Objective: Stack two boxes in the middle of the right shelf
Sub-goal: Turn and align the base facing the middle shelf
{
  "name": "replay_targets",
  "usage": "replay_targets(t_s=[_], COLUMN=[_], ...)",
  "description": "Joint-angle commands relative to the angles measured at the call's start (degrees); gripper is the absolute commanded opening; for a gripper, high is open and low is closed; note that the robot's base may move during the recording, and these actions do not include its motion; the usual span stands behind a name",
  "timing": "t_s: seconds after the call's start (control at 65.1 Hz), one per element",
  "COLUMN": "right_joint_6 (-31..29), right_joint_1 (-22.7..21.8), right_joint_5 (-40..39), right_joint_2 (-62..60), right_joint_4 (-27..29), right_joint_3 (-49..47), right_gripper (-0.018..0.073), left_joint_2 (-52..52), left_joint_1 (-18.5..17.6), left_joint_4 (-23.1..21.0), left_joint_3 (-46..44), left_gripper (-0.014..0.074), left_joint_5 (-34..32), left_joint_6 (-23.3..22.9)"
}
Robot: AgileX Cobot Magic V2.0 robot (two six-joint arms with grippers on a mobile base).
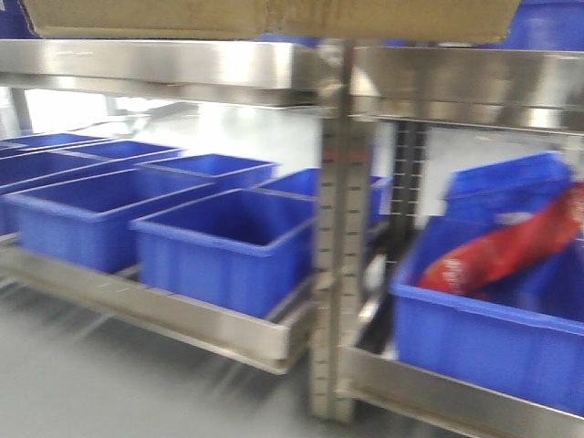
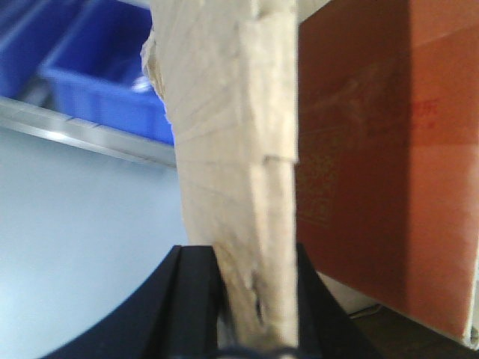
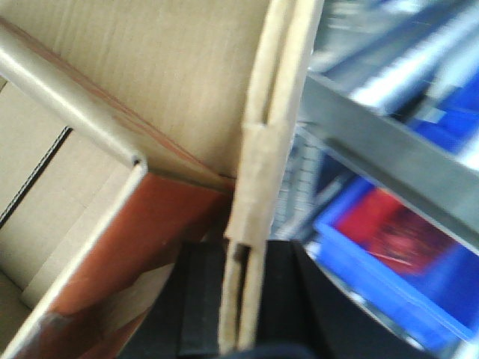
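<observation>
A tan cardboard box [image 1: 274, 16] shows at the top edge of the front view, above the steel shelf board [image 1: 164, 68]. My left gripper [image 2: 258, 288] is shut on the box's pale cardboard wall [image 2: 232, 149]; a reddish-brown face [image 2: 382, 149] lies to its right. My right gripper [image 3: 243, 299] is shut on a doubled cardboard flap [image 3: 269, 112] of the box, whose open inside [image 3: 150, 60] and reddish inner face [image 3: 135, 247] lie to the left. The frames are motion-blurred. Only one box can be told apart.
Several blue plastic bins [image 1: 228, 242] stand on the lower steel shelf [image 1: 164, 315]. A grey perforated upright [image 1: 339, 237] divides the bays. The right bay's bin [image 1: 493, 328] holds a red packet [image 1: 511, 246]. Grey floor lies below.
</observation>
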Motion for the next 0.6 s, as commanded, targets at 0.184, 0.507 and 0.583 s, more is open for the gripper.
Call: replay_targets(t_s=[0.184,0.507,0.583], right_joint_6=[-1.2,-1.2,-1.2], right_joint_1=[-0.5,-0.5,-0.5], right_joint_5=[-2.6,-2.6,-2.6], right_joint_2=[-0.7,-0.7,-0.7], right_joint_4=[-2.3,-2.3,-2.3], right_joint_3=[-0.7,-0.7,-0.7], right_gripper=[-0.0153,-0.0153,-0.0153], left_joint_2=[-1.0,-1.0,-1.0], left_joint_1=[0.3,0.3,0.3], left_joint_4=[1.9,1.9,1.9], left_joint_3=[-0.9,-0.9,-0.9], left_gripper=[-0.0111,-0.0111,-0.0111], left_joint_5=[-1.7,-1.7,-1.7], left_joint_6=[-0.2,-0.2,-0.2])
